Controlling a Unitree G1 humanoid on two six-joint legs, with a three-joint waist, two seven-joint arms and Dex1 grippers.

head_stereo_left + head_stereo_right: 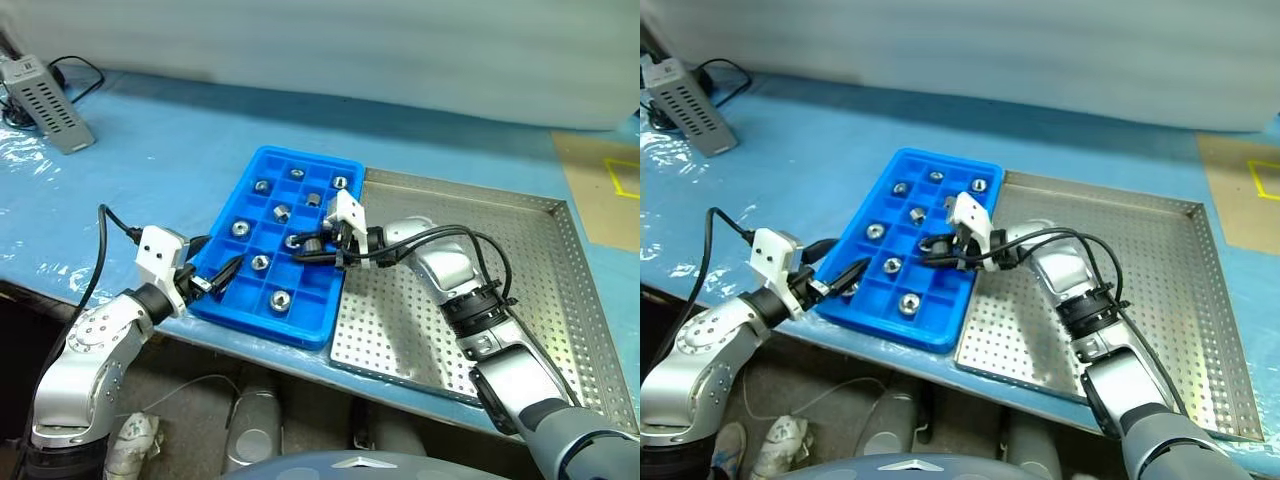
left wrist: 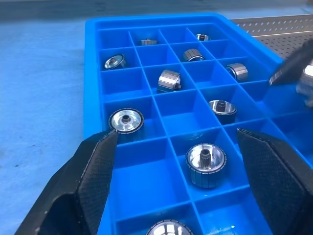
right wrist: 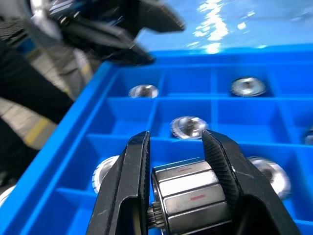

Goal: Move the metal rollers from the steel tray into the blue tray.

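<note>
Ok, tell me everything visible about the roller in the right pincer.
The roller is a short, shiny silver metal cylinder with flat facets along its side, thin red marks on two of them, and a small toothed stub at one end. It lies sideways, clamped between the right pincer's black fingers, above the blue tray's compartments, not yet set down.

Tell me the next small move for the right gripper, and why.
Probably lower it into an empty cell and open. The right gripper is shut on a metal roller and hangs over the blue tray; the steel tray looks cleared.
</note>
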